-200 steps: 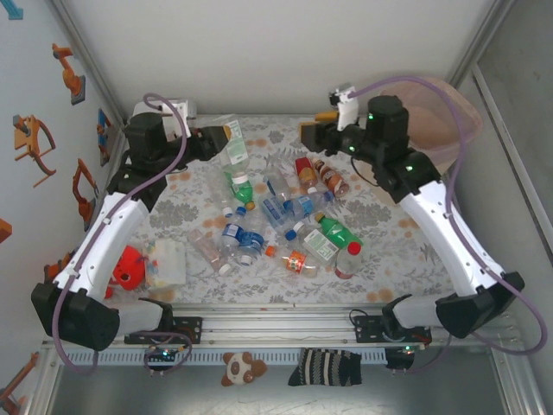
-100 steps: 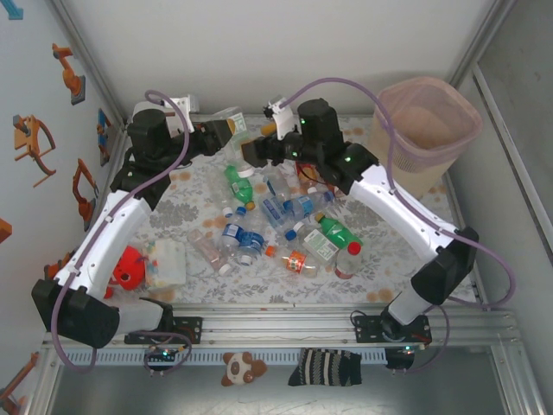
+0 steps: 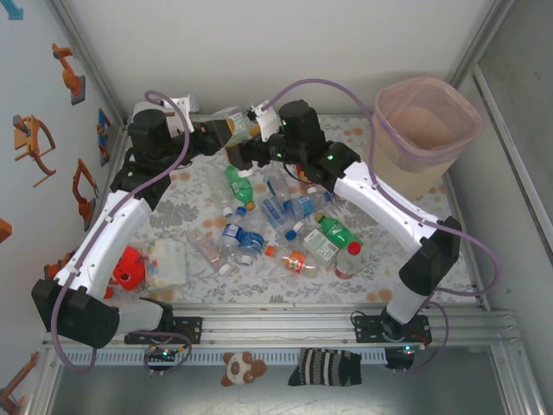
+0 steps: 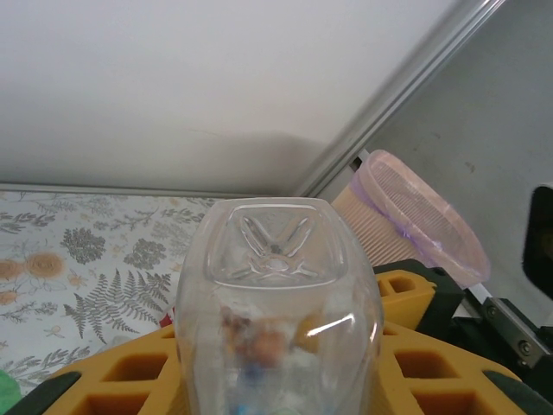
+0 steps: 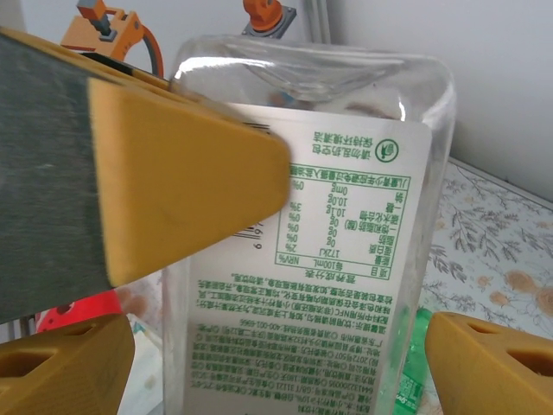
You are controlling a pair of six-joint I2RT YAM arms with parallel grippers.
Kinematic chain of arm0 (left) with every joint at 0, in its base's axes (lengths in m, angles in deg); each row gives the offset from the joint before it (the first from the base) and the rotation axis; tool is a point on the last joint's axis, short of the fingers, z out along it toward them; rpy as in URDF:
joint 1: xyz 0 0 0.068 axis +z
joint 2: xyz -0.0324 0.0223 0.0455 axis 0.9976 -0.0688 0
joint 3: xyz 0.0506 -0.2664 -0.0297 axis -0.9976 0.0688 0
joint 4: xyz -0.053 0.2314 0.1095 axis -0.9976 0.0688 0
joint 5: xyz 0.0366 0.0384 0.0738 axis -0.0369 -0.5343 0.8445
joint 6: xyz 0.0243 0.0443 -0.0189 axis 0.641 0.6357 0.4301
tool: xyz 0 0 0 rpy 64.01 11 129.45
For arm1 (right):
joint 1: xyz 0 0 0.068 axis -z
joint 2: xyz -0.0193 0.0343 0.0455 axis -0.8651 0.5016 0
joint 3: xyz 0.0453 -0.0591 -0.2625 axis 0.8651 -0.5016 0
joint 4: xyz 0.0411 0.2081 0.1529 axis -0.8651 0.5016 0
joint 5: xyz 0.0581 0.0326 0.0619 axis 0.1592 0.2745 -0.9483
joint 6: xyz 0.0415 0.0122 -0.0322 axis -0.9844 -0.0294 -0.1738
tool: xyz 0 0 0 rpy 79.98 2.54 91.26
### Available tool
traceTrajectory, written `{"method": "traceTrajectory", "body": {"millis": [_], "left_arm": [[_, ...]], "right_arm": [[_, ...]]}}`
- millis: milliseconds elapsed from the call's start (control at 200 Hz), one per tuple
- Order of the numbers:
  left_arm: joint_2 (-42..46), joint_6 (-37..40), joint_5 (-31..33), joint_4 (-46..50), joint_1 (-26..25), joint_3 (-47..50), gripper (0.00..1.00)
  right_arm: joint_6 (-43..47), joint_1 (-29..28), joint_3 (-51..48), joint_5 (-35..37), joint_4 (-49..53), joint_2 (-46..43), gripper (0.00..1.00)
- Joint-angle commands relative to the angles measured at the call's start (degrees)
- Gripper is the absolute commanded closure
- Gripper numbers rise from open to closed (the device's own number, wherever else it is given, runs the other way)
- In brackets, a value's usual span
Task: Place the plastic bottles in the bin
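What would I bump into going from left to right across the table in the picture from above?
clear box with a red thing inside → clear bottle lifted up at the back → orange-labelled bottle → bin

The floral table [image 3: 173,203] carries scattered plastic bottles [image 3: 285,220], the bin [image 3: 426,130] far right, a clear box [image 3: 164,262] near left.

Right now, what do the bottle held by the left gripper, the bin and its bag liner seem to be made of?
The bottle: thin clear plastic, glossy; the wall is see-through with bright highlights. Its label: white printed paper or film, hard to tell. The bin: likely rigid plastic, matte beige-pink, finely ribbed. The liner: thin translucent pink plastic film over the rim.
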Motion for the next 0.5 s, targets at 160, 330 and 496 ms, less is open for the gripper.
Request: {"method": "traceTrajectory", "body": {"millis": [160, 330, 496], "left_arm": [[1.4, -0.2, -0.7, -1.4, -0.3, -1.9, 0.7], [1.4, -0.2, -0.8, -1.5, -0.3, -2.0, 0.7], [1.6, -0.4, -0.9, -1.7, -0.5, -2.0, 0.7]], "right_arm": [[-1.9, -0.3, 3.9, -0.7, -1.3, 2.2, 0.14], [-2.3, -0.3, 4.2, -0.9, -1.7, 2.7, 0.16], [-2.3, -0.3, 4.6, -0.8, -1.1, 3.2, 0.15]]}}
